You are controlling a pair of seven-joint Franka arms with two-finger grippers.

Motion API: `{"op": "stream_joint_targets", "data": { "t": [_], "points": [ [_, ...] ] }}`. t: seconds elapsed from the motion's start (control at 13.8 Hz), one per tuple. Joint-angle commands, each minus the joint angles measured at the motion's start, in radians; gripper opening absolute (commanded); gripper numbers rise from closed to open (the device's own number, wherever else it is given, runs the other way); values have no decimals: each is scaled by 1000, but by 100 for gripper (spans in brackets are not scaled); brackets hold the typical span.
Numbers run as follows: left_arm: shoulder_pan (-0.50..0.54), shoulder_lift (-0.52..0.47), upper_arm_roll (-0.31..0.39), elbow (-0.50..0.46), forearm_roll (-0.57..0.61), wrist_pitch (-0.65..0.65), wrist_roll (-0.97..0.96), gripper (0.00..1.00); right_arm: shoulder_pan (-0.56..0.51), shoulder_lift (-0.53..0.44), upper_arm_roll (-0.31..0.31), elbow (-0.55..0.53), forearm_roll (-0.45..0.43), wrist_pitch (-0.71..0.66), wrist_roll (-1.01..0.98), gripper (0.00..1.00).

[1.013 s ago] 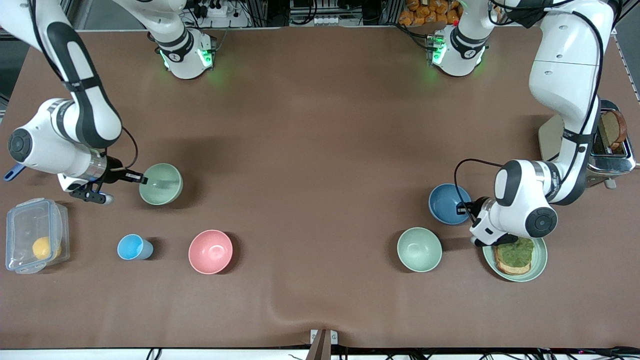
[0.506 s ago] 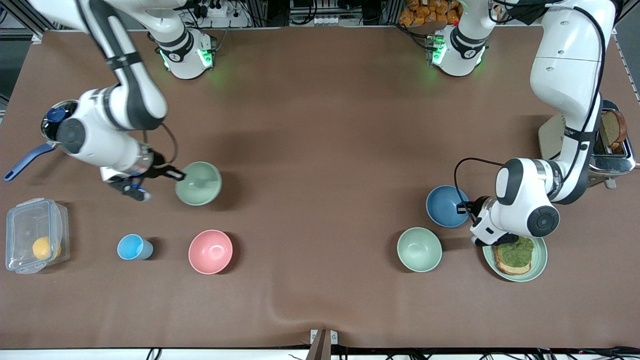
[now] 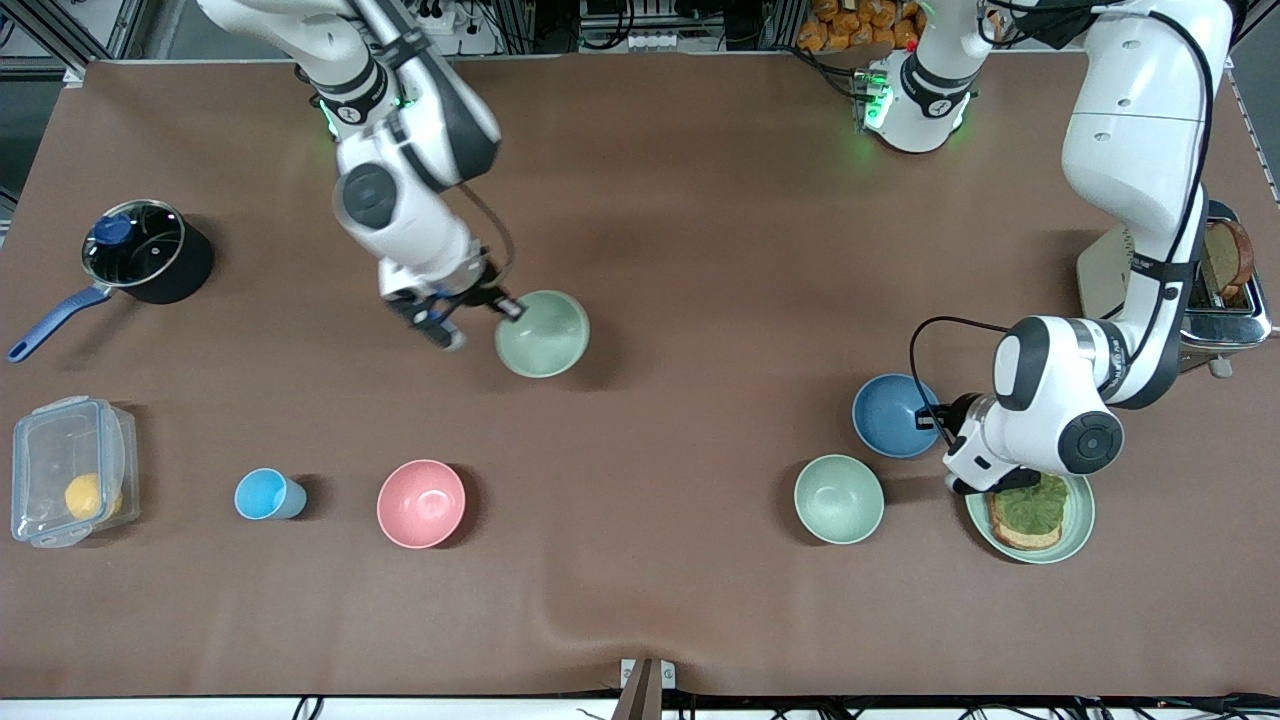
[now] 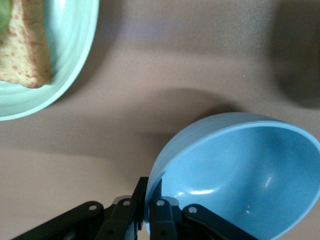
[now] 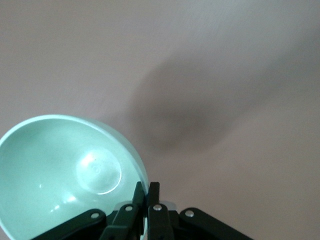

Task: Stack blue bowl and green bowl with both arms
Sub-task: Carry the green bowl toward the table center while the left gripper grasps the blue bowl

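Mid-carry. Right gripper (image 3: 497, 305) fingers pinched on green bowl (image 3: 542, 333) rim, up over mid-surface. Left gripper (image 3: 938, 419) fingers clamped on blue bowl (image 3: 893, 414) rim beside toast plate (image 3: 1078, 535). Next: bringing both together, nesting carefully.

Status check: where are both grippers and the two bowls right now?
Right gripper shut on green bowl, airborne over mid-table. Left gripper shut on blue bowl rim. Nothing between them.

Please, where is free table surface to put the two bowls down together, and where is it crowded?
Free: the wide bare stretch between the green bowl in the right claw and the blue bowl pinched by the left claw. Crowded: around the mint bowl and toast plate.
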Motion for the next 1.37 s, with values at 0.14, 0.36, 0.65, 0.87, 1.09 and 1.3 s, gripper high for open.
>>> {"op": "stream_joint_targets", "data": {
  "t": [0.14,0.36,0.65,0.87,1.09,1.3],
  "points": [
    [0,-107,1,-14,-10,-96,-24,0,126,95,-16,16,-3,116,157,0],
    [0,-182,0,-32,-11,-148,-52,0,179,132,-16,18,-3,174,213,0],
    [3,-216,-37,-85,-16,-125,-76,0,232,161,-22,7,-8,211,269,0],
    [7,-236,-68,-102,-56,-122,-76,0,278,189,-28,3,-14,242,311,0],
    [-2,-224,-95,-100,-138,-122,-81,0,290,218,-31,-2,-15,267,319,0],
    [0,-224,-172,-111,-143,-127,-173,0,290,215,-37,-10,-20,263,317,18]
  ]
}}
